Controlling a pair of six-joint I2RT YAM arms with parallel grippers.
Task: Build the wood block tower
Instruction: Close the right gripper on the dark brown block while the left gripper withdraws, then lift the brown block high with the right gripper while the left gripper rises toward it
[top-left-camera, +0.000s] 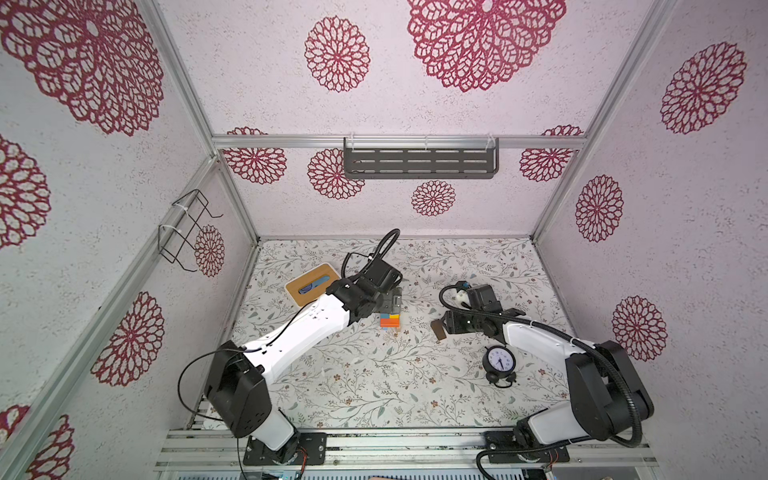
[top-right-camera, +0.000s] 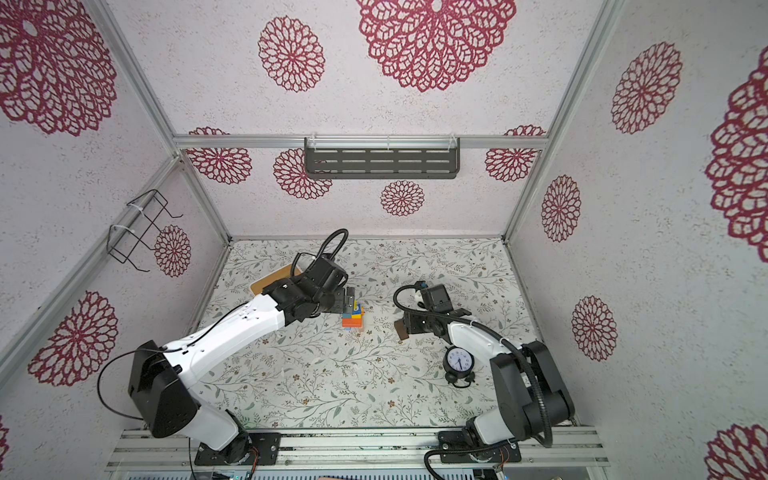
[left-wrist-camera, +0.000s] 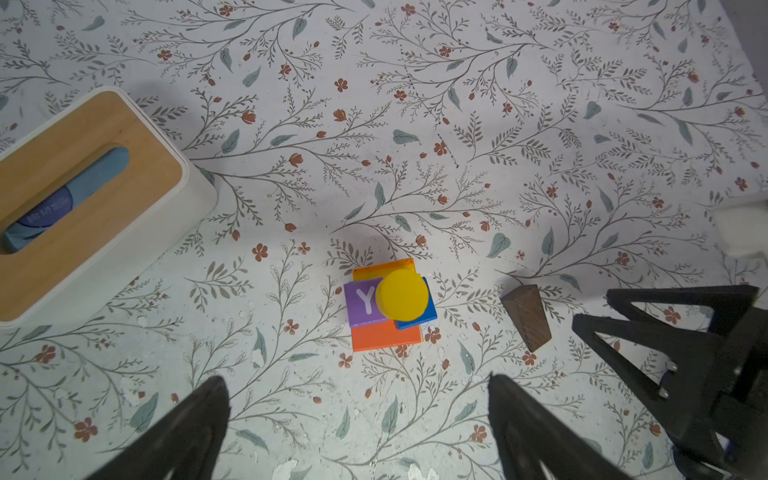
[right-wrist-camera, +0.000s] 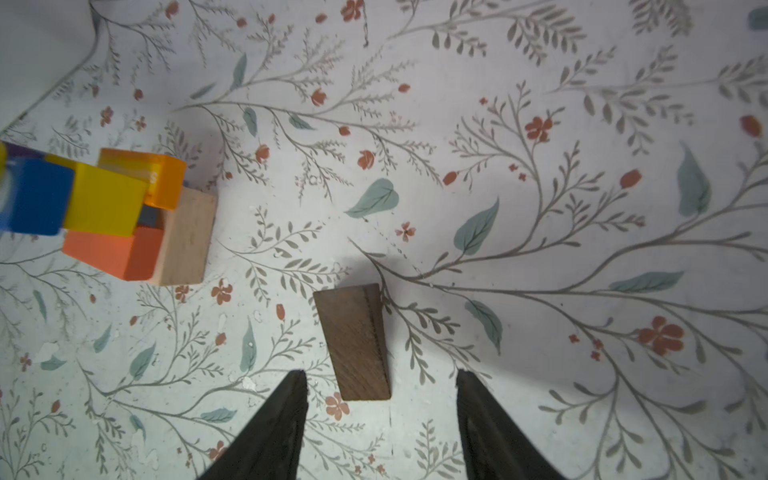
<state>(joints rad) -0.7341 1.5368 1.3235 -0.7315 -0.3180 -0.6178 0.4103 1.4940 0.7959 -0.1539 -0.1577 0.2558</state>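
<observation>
In both top views the tower (top-left-camera: 390, 322) is standing on the flowered bench (top-left-camera: 374, 386), and the left end effector (top-left-camera: 394, 300) is hovering just over it. The left wrist view is showing that end effector spread wide with nothing in it, and a yellow cylinder (left-wrist-camera: 402, 295) sitting on top of the stack. In the right wrist view the right end effector (right-wrist-camera: 380, 374) is hanging with its jaws apart, gripping nothing, over a dark brown block (right-wrist-camera: 353, 340) that is lying on the bench, clear of the tower.
</observation>
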